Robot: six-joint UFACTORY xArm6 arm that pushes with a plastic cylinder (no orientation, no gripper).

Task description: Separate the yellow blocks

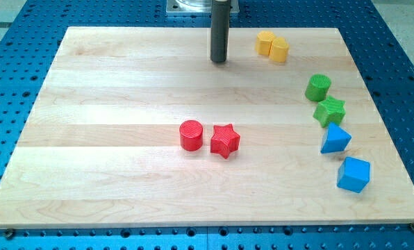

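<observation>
Two yellow blocks sit touching near the view's top right: a yellow hexagon-like block [265,43] on the left and a yellow cylinder-like block [279,50] on its right. My tip [219,60] is on the board to the left of them, about a block's width or more away, not touching either.
A red cylinder [191,135] and red star [225,141] sit together mid-board. Down the view's right side are a green cylinder [318,87], green star [330,110], blue triangle [335,139] and blue cube [353,174]. The wooden board [110,90] lies on a blue perforated table.
</observation>
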